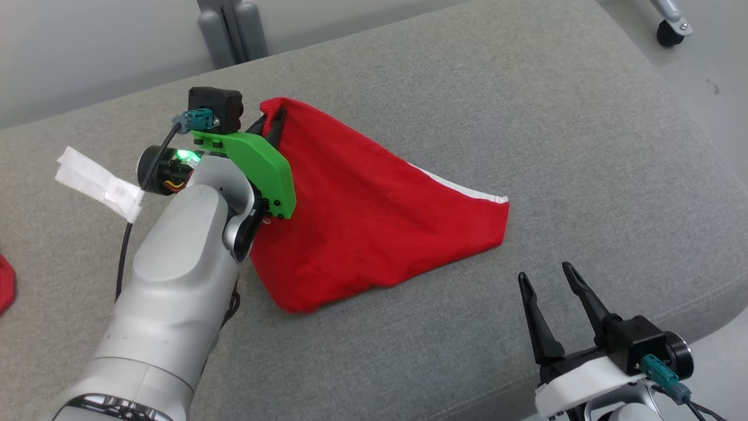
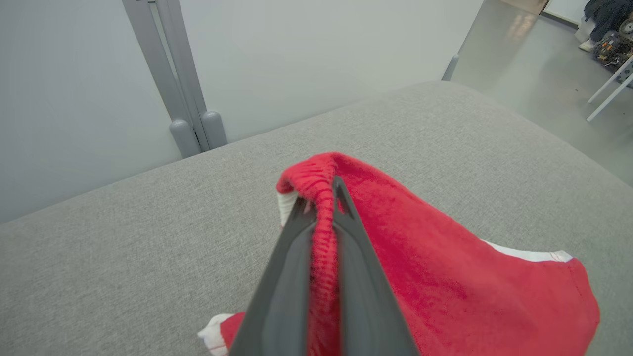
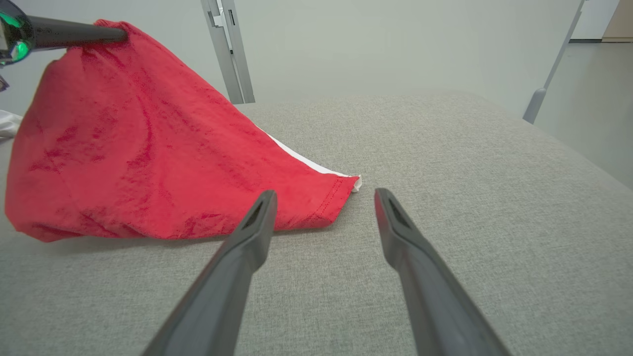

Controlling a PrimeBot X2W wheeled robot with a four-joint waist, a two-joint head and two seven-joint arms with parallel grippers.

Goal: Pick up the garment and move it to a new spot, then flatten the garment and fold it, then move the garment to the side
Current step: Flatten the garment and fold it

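The garment (image 1: pixel 374 216) is red cloth with a white edge, lying on the grey cushioned surface (image 1: pixel 526 105). Its far left corner is lifted into a peak, and my left gripper (image 1: pixel 270 126) is shut on that corner. In the left wrist view the red hem (image 2: pixel 321 222) is pinched between the two dark fingers of the left gripper (image 2: pixel 320 198). From there the garment (image 3: pixel 148 163) slopes down to a corner resting on the surface. My right gripper (image 1: pixel 544 275) stands open near the front right edge, a little short of that low corner, and in its own view the right gripper (image 3: pixel 324 195) holds nothing.
A white strip of cloth or tape (image 1: pixel 99 181) lies left of my left arm. A bit of another red thing (image 1: pixel 4 286) shows at the left edge. A grey post (image 1: pixel 231 29) stands behind the surface. Floor and a caster (image 1: pixel 669 32) lie to the right.
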